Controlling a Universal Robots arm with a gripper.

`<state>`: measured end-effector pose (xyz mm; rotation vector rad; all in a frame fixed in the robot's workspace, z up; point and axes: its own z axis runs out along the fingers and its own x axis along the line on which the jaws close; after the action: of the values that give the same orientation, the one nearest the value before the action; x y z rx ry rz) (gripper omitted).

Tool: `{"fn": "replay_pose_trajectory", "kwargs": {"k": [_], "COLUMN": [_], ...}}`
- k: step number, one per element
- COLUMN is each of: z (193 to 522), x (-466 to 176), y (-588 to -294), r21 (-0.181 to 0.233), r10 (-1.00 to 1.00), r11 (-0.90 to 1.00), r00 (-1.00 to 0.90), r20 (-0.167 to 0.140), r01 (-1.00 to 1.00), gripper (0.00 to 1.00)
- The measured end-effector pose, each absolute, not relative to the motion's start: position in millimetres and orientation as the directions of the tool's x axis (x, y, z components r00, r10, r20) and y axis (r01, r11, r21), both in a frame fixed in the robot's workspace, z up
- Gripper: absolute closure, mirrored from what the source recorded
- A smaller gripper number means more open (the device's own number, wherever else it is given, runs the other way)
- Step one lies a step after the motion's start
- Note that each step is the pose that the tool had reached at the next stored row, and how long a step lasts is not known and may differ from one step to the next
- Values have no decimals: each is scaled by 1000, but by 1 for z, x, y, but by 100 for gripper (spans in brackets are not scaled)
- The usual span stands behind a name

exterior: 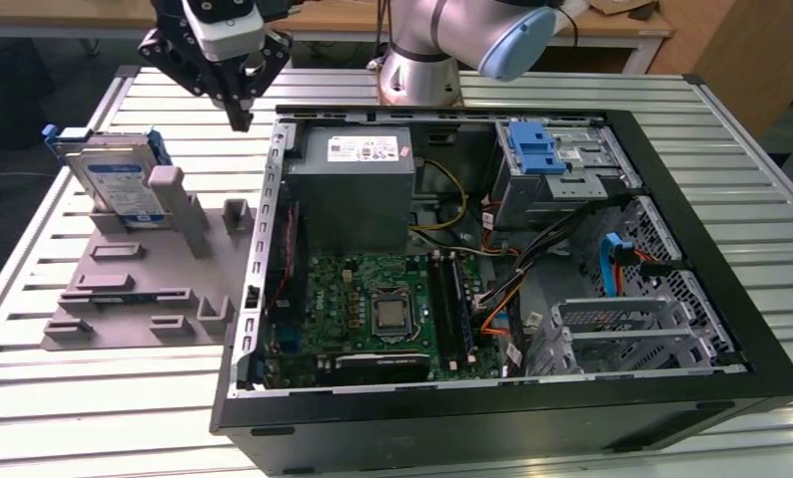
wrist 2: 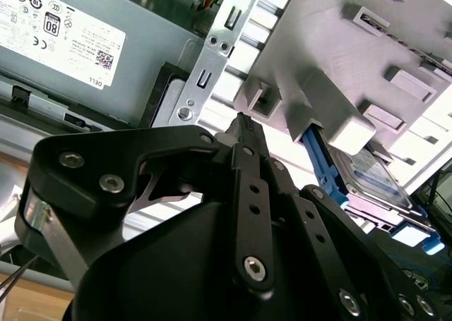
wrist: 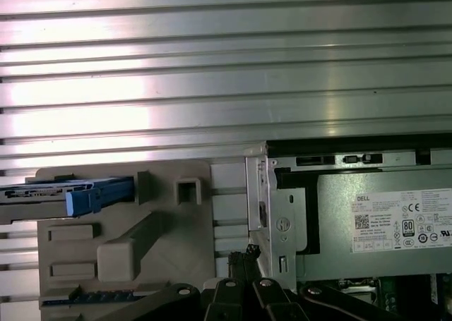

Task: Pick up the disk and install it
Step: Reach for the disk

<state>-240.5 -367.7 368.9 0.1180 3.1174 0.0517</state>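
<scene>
Silvery metal disk (exterior: 115, 181) framed in blue plastic; matt grey plastic holder (exterior: 129, 271).

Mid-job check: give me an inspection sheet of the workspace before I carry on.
Surface: slatted metal table, holding a grey fixture and an open case.
Job's things: disk stands on edge in the fixture, not gripped.
Clutter: nothing seen.
Gripper: gripper shut, empty, above the table between fixture and case.
Cables: yellow and orange cables lie inside the case.
Surroundings: wooden desk behind the table.
</scene>
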Motion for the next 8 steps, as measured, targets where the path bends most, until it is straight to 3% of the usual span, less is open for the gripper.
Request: {"fn": "replay_pose_trajectory", "kwargs": {"k": [8], "z": [367], "x": [-242], "y": [-368], "r21": [34], "r10": [76], "r11": [997], "r00": [-997], "r20": [-19], "r01": [75], "gripper": [89]}}
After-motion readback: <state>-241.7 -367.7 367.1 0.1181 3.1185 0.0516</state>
